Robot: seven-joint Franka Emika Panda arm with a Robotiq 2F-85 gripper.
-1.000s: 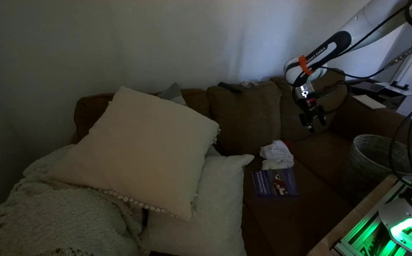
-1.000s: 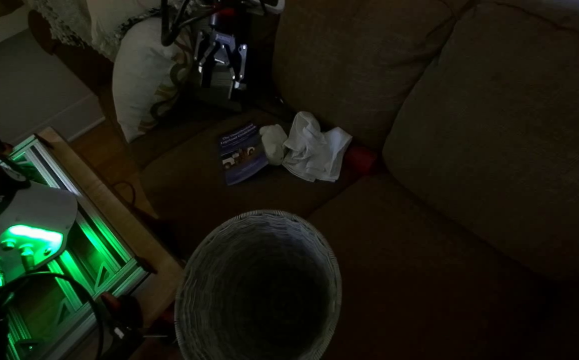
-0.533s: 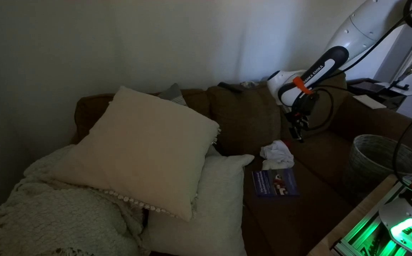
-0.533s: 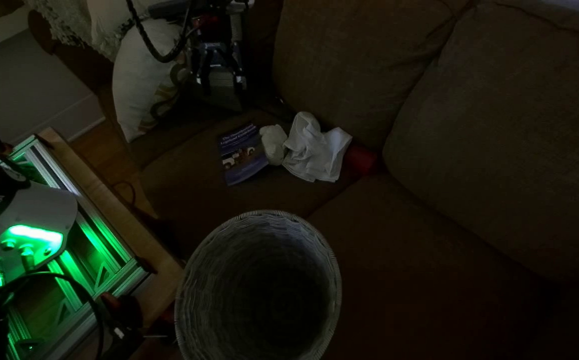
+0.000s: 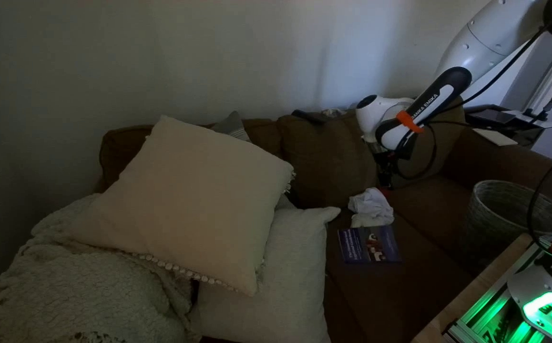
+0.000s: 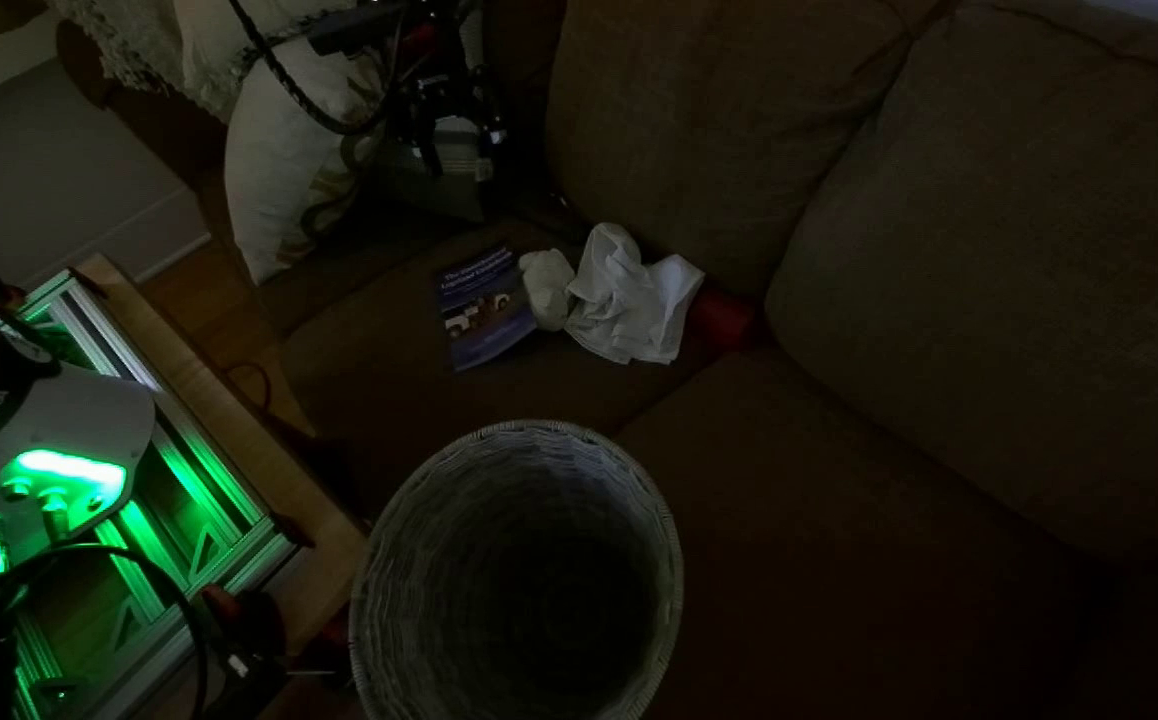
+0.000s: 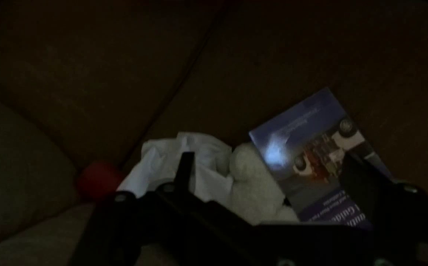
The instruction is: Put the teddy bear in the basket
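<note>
Lying below the gripper (image 7: 268, 162), whose fingers are spread: teddy bear (image 7: 252, 184), crowded between blue booklet (image 7: 310, 155) and white cloth (image 7: 208, 181). Red object (image 7: 99, 181) past cloth, outside the fingers. Basket (image 6: 409, 580) well apart from gripper; its bottom's too dark to read. Gripper body hides part of bear in wrist view.

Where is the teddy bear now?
In an exterior view, the teddy bear lies on the brown couch, slightly up and left of the picture's middle, between the blue booklet and the white cloth, with the basket lower down.
</note>
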